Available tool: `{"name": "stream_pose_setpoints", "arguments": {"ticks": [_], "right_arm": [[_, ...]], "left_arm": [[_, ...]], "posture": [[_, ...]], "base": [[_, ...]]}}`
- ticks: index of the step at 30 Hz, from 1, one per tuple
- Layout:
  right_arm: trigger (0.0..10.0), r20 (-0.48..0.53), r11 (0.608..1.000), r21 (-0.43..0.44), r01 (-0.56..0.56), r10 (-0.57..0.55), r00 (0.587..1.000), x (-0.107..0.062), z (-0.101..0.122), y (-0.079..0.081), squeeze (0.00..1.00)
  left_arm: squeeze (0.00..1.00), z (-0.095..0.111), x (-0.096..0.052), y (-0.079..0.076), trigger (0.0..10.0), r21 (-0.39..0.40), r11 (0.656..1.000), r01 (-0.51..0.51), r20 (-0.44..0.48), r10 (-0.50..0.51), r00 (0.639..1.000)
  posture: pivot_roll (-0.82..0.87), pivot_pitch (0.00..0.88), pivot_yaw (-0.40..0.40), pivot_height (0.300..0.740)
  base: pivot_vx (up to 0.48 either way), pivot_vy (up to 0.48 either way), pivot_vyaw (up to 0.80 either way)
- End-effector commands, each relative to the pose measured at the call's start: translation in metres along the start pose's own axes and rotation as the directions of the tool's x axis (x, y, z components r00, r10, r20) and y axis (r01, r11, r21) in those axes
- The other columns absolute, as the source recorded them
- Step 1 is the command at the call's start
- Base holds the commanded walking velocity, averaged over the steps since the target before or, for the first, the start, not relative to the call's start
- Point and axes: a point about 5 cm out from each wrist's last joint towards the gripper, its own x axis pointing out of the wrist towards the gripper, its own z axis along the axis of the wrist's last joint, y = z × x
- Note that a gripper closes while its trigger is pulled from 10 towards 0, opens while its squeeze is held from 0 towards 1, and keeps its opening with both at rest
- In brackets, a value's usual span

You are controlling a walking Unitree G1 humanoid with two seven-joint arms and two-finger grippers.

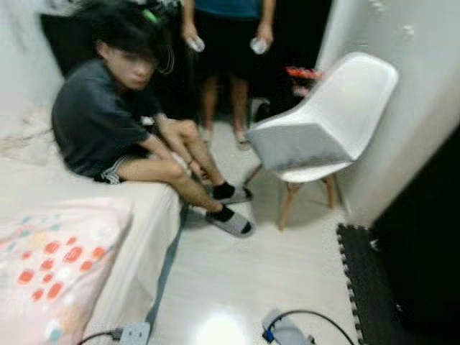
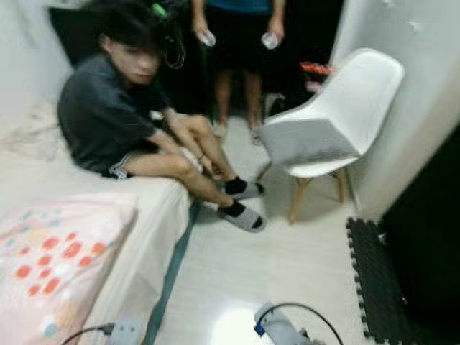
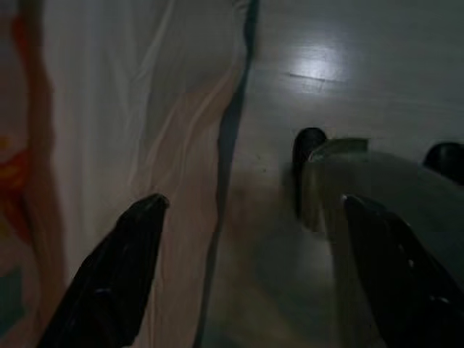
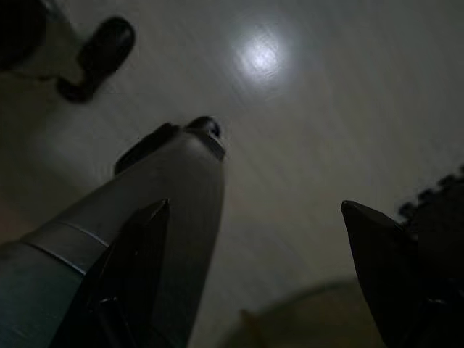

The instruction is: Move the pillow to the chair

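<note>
A grey pillow (image 1: 295,144) lies on the seat of a white chair (image 1: 352,93) with wooden legs, against the right wall. A second, pale pillow with red and orange spots (image 1: 50,266) rests on the near end of the bed (image 1: 144,208) at my lower left. My left gripper (image 3: 254,206) hangs low beside the bed's white sheet (image 3: 145,109), open, with nothing between its fingers. Over the shiny floor my right gripper (image 4: 254,210) hangs open and empty as well.
A person in a dark shirt (image 1: 108,122) sits on the bed edge, feet on the floor between bed and chair. Another person (image 1: 230,43) stands behind. A black foam mat (image 1: 366,280) lies at the right. Pale floor (image 1: 244,266) lies ahead.
</note>
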Motion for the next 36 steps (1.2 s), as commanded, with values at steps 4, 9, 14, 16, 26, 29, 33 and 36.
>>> {"name": "stream_pose_setpoints", "arguments": {"ticks": [4,9,14,16,26,29,33,36], "right_arm": [[10.0,-0.004,1.0,-0.014,-0.009,0.009,1.0,0.001,-0.001,0.003,0.0],[10.0,0.0,1.0,-0.014,0.001,-0.001,1.0,0.0,-0.001,0.001,0.0],[10.0,0.025,0.997,0.061,0.037,-0.039,0.999,0.0,0.001,-0.002,0.0],[10.0,0.029,0.996,0.075,0.045,-0.048,0.998,0.0,0.001,-0.003,0.0],[10.0,0.02,0.993,0.082,0.089,-0.09,0.996,-0.001,0.001,-0.007,0.0],[10.0,0.022,0.993,0.086,0.086,-0.088,0.996,-0.001,0.001,-0.007,0.0],[10.0,0.022,0.992,0.086,0.087,-0.089,0.996,-0.001,0.001,-0.008,0.0],[10.0,0.025,0.992,0.089,0.087,-0.09,0.996,-0.001,0.001,-0.008,0.0]], "left_arm": [[0.0,-0.023,-0.005,-0.008,10.0,0.015,0.999,0.037,-0.084,-0.036,0.996],[0.0,-0.023,-0.005,-0.007,10.0,0.018,0.999,0.039,-0.082,-0.038,0.996],[0.0,-0.02,-0.005,-0.008,10.0,0.026,0.999,0.047,-0.062,-0.046,0.997],[0.0,-0.019,-0.004,-0.008,10.0,0.026,0.998,0.049,-0.058,-0.047,0.997],[0.0,-0.019,-0.005,-0.011,10.0,0.01,0.996,0.09,-0.058,-0.089,0.994],[0.0,-0.02,-0.005,-0.012,10.0,0.03,0.995,0.092,-0.061,-0.09,0.994],[0.0,-0.021,-0.005,-0.012,10.0,0.025,0.995,0.093,-0.062,-0.091,0.994],[0.0,-0.02,-0.005,-0.013,10.0,0.022,0.995,0.096,-0.061,-0.094,0.994]], "posture": [[0.04,0.057,-0.086,0.734],[0.04,0.054,-0.085,0.734],[0.04,0.058,-0.084,0.734],[0.04,0.058,-0.084,0.734],[0.04,0.065,-0.081,0.734],[0.04,0.065,-0.08,0.734],[0.04,0.066,-0.081,0.734],[0.04,0.065,-0.082,0.734]], "base": [[0.0,0.0,0.77],[0.0,0.0,0.77],[0.0,0.0,0.77],[0.0,0.0,0.77],[0.0,0.0,0.22],[0.0,-0.297,0.0],[0.0,-0.48,0.0],[0.0,-0.48,0.0]]}}
